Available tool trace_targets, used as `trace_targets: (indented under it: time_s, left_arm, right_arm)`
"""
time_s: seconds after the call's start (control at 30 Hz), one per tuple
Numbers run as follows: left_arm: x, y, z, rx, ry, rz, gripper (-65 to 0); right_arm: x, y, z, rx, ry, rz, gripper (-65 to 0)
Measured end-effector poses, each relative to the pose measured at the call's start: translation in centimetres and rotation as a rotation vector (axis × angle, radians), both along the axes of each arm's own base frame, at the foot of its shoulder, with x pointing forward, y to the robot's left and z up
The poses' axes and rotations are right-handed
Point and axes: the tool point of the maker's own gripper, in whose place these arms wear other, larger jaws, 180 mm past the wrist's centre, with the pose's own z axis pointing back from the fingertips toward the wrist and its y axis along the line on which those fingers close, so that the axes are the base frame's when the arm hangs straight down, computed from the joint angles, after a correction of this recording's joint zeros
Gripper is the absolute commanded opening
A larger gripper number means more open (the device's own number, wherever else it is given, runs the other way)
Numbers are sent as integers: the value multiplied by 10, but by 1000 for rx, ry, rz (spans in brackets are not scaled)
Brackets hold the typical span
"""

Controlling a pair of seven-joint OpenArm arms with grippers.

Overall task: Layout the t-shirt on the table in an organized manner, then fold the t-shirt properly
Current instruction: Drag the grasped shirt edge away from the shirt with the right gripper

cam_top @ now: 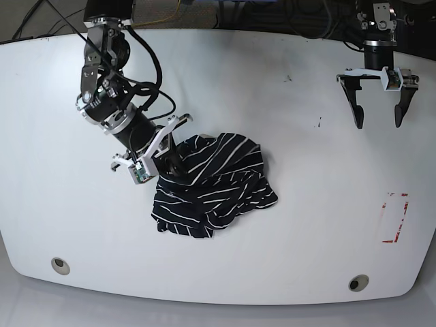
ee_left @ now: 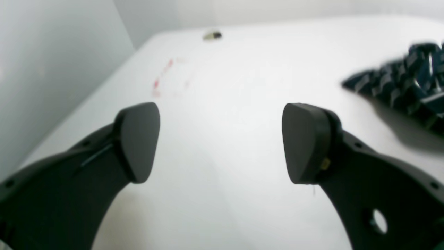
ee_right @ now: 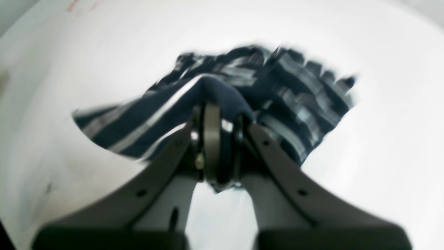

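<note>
Right end effector (ee_right: 216,146) is pinching the crumpled t-shirt (cam_top: 211,184) to spread it; left end effector (cam_top: 378,114) is hanging released (waiting) over the bench (cam_top: 272,102).

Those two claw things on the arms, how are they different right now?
The right gripper is shut on a fold of the t-shirt; the left gripper is open and holds nothing. The right one sits at the crumpled shirt, the left one apart from it over bare table. Both have two dark fingers.
</note>
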Motion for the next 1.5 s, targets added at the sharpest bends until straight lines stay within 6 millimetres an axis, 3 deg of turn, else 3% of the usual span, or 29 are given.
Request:
trace_targets:
  time_s: [0.2,0.5,0.57,0.73,0.93,1.23,1.5]
  left_arm:
    - [13,2,11,18,-38,-8,-127]
    - [35,-5,27,15,-108,-26,-127]
    - [42,-15,29,41,-114,-56,-127]
    - [52,-41,28,79,-116,-133,-127]
    - [60,-69,28,70,-127,-203,-127]
    - [77,-109,36,62,-169,-284,-127]
    - [86,-131,19,52,-78,-298,-127]
  right_arm:
    - [17,-15,16,-46,-55,1,-650]
    - [39,-75,42,-110,-123,-131,-650]
    - [45,-94,54,-121,-157,-175,-650]
    - [53,-118,76,-139,-209,-233,-650]
    - [63,-131,103,-184,-276,-236,-650]
    - [67,-149,123,-258,-318,-249,-650]
    - [76,-162,161,-315,-403,-259,-650]
